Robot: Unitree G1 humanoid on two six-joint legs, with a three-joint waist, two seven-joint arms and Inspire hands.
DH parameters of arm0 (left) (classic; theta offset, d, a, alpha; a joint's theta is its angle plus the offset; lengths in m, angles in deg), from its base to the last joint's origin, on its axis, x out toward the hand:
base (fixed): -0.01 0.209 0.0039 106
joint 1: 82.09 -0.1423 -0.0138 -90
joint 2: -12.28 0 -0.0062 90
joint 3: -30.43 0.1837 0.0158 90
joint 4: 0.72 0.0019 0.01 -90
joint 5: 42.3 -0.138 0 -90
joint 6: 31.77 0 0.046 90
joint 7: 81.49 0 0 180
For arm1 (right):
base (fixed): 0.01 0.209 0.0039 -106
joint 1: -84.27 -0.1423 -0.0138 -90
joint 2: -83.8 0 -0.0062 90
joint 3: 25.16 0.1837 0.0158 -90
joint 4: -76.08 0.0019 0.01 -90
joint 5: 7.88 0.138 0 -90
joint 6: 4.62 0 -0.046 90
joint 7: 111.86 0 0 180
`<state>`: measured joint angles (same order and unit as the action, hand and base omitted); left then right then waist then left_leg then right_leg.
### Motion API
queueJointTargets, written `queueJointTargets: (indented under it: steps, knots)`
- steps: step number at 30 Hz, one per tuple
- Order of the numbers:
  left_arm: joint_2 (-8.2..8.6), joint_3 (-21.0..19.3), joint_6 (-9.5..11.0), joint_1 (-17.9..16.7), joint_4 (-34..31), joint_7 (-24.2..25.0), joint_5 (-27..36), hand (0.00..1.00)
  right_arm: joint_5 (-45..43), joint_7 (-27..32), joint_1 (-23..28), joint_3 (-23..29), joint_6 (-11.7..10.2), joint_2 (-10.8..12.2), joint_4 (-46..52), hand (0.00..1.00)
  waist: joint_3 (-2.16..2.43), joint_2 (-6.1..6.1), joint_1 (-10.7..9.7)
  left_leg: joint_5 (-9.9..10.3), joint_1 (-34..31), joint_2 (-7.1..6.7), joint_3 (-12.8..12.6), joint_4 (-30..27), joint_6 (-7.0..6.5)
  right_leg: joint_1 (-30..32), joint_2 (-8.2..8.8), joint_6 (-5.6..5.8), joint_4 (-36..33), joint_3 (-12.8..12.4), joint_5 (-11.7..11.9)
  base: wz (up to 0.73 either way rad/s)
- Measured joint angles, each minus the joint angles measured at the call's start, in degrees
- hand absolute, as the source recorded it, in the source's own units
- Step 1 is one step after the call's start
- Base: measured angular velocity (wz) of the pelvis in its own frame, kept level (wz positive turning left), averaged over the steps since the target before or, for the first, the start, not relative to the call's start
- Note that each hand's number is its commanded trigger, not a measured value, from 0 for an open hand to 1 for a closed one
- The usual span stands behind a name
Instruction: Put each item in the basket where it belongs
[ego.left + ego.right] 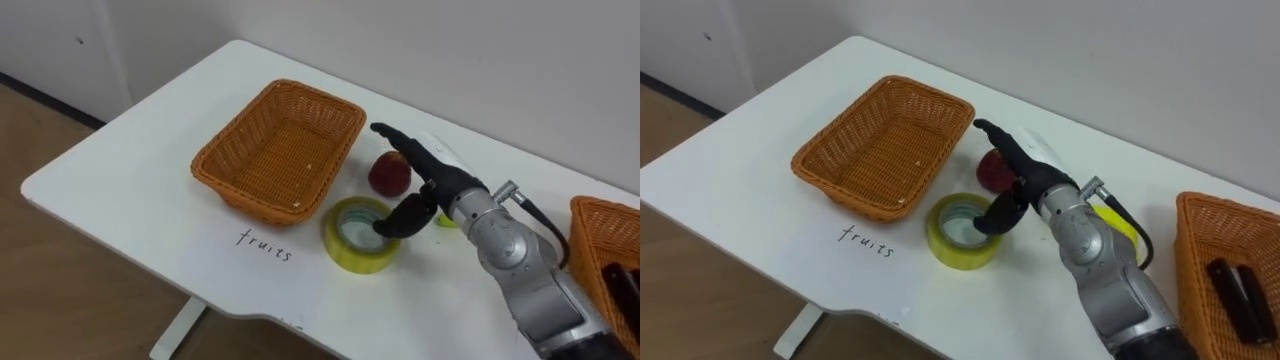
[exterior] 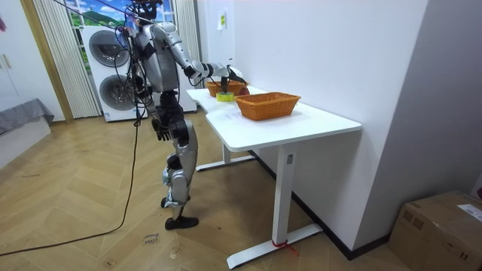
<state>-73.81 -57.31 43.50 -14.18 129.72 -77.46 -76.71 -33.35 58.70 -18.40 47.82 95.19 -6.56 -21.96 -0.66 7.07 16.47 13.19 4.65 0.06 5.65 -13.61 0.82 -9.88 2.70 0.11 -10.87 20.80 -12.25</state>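
Right hand spread, holding nothing. Fingers reach over apple, thumb dips toward tape roll (contact with either: cannot tell). Apple on table, just left of palm, beside near corner of fruits basket. Round, so no axis to align. Left hand hangs at hip, well apart. Likely right arm's pick.
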Motion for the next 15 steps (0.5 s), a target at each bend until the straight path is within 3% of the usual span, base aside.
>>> queueJointTargets:
  steps: [15]
  knots:
    - [-0.05, 0.31, -0.27, 0.15, -0.07, 1.35, 0.0, 0.0, -6.89, -2.03, 0.0, -3.09, 1.54, 0.51, -0.59, 0.0, 0.07, -0.27, -0.31, -0.01, -0.02, -0.04, 0.09, 0.03, -0.01, -0.05, 0.07, 0.0, -0.1, 0.06, 0.0, 0.0]
